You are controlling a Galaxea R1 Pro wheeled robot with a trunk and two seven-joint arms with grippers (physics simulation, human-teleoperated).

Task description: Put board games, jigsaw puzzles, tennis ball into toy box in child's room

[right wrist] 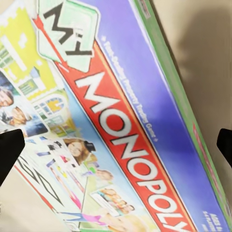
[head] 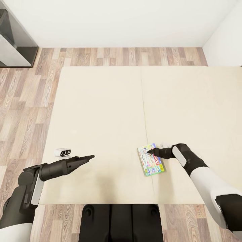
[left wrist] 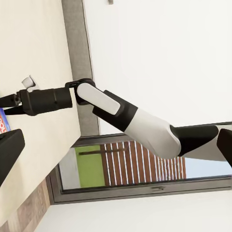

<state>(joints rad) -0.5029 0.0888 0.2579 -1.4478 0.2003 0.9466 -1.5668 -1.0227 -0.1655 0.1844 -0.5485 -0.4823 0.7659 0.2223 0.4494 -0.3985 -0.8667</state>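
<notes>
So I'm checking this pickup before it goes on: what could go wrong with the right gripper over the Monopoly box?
The Monopoly box lies flat on the bed, so the right gripper, open above its far end, may find no edge to pinch. Pressing down could push the box into the mattress or skew it. The left gripper seems too far away to steady it.

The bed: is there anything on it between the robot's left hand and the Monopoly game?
No, only bare beige mattress lies between the left end effector and the Monopoly box, as the head view shows. The bed holds nothing else there.
</notes>
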